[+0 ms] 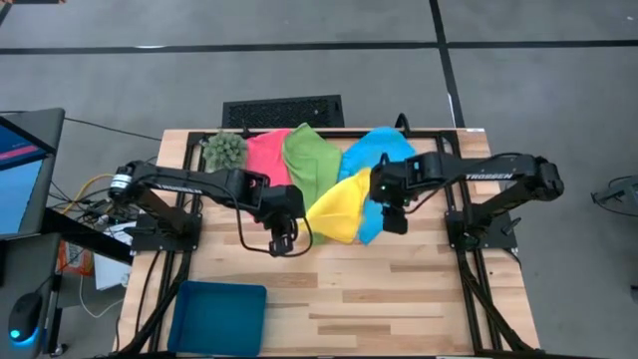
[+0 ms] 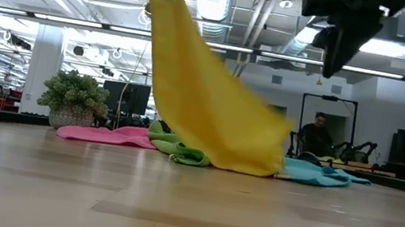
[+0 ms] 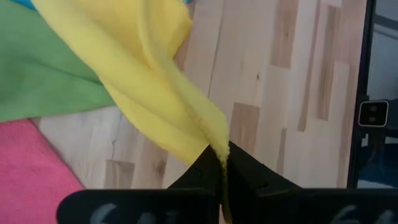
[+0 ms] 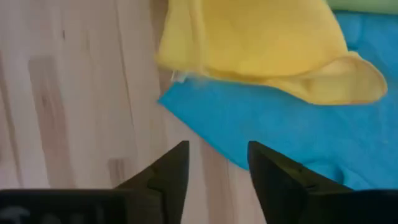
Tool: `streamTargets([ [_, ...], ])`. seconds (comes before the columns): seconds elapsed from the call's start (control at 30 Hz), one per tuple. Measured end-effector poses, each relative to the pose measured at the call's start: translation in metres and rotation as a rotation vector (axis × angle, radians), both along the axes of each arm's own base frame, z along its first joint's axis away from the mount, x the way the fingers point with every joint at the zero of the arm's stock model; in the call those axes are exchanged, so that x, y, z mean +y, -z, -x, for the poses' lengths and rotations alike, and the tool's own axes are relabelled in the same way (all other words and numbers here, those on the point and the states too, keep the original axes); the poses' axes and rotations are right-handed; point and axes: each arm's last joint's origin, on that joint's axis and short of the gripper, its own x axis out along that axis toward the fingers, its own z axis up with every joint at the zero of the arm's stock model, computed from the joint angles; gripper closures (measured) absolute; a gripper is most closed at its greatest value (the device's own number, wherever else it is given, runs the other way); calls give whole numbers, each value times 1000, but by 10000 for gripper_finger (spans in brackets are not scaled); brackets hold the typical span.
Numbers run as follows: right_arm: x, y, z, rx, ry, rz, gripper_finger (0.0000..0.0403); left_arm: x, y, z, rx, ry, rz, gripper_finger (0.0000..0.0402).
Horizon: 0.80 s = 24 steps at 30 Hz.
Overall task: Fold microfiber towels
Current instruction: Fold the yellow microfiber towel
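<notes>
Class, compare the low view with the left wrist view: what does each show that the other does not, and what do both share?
Only the low view shows the yellow towel hanging from above down to the table, the spiky plant, the blue towel and a person in the room behind. Only the left wrist view shows up close the left pincer shut on the yellow towel's edge. Both show the yellow, green and pink towels.
</notes>
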Motion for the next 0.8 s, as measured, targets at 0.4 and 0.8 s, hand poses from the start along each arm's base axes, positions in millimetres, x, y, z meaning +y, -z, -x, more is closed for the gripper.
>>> streamTargets([
  [0.4, 14, 5, -28, -227, -187, 34, 201, 2, 0, 0, 4, -21, -41, 401],
  [0.8, 45, 60, -40, -362, -68, -118, 207, 12, 0, -1, -3, -103, -32, 401],
])
